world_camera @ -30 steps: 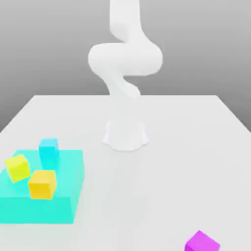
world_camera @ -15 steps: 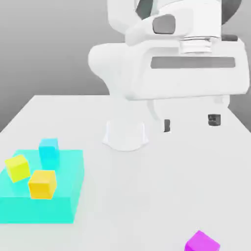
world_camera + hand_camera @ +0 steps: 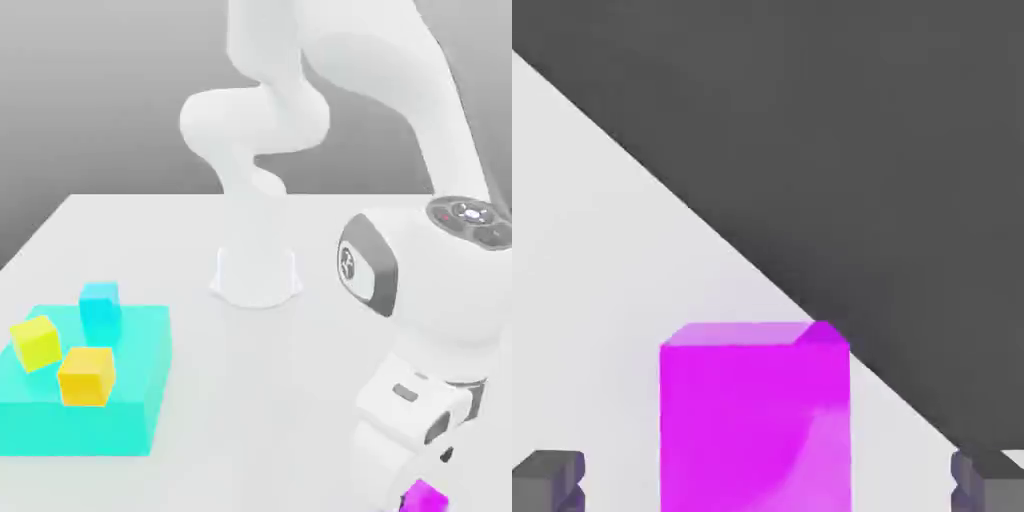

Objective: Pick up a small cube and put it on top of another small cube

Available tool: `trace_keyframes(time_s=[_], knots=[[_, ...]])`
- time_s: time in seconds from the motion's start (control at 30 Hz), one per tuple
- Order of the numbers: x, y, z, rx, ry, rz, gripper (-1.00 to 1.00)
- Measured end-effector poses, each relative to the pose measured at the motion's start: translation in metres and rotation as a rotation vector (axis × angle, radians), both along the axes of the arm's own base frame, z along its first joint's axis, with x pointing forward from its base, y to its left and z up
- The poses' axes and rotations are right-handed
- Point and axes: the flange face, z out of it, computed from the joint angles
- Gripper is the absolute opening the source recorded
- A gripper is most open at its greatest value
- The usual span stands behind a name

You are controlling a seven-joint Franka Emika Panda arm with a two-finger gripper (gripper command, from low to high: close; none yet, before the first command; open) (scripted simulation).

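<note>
Here, the magenta cube (image 3: pixel 755 430) lies between the wide-open, empty pincer's (image 3: pixel 768 485) two fingers.

Low, wide turquoise block (image 3: pixel 75 430) on a white tabletop (image 3: pixel 260 400), grey backdrop (image 3: pixel 100 100).

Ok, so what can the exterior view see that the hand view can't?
Only the exterior view: the turquoise block with a yellow cube, an orange cube and a light-blue cube, plus the robot arm.
Only the hand view: the dark area past the table's edge.
Both: the magenta cube and the white table.
</note>
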Motion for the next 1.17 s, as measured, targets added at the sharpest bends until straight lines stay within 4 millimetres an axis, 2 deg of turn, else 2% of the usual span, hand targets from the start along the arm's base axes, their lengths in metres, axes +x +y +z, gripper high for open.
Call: trace_keyframes(time_s=[0.03, 0.2, 0.23, 0.3, 0.4, 0.43, 0.53, 0.63, 0.67, 0.7, 0.8, 0.9, 0.93, 1.07, 1.1, 1.17], knots=[[-0.001, 0.000, -0.010, 0.000, 0.001, 0.001, -1.00], [-0.001, 0.000, -0.010, 0.000, 0.002, 0.000, -1.00], [-0.001, 0.000, -0.015, 0.000, 0.002, 0.001, -1.00], [0.000, 0.000, 0.000, 0.000, 0.002, 0.001, -1.00], [-0.001, -0.001, 0.040, 0.000, 0.002, 0.000, -1.00], [0.002, -0.016, 0.053, -0.007, 0.000, -0.012, -1.00], [0.005, -0.089, 0.088, -0.033, -0.007, -0.078, -1.00], [-0.004, -0.164, 0.119, -0.048, -0.008, -0.150, -1.00], [-0.010, -0.192, 0.129, -0.050, -0.007, -0.181, -1.00], [-0.020, -0.231, 0.140, -0.050, -0.005, -0.235, -1.00], [-0.059, -0.314, 0.168, -0.039, 0.000, -0.342, -1.00], [-0.098, -0.355, 0.190, -0.013, 0.002, -0.380, -1.00], [-0.107, -0.364, 0.189, -0.004, 0.002, -0.390, -1.00], [-0.116, -0.372, 0.142, 0.004, 0.002, -0.400, -1.00], [-0.117, -0.373, 0.135, 0.002, 0.002, -0.401, 1.00], [-0.117, -0.373, 0.135, 0.002, 0.002, -0.401, 1.00]])
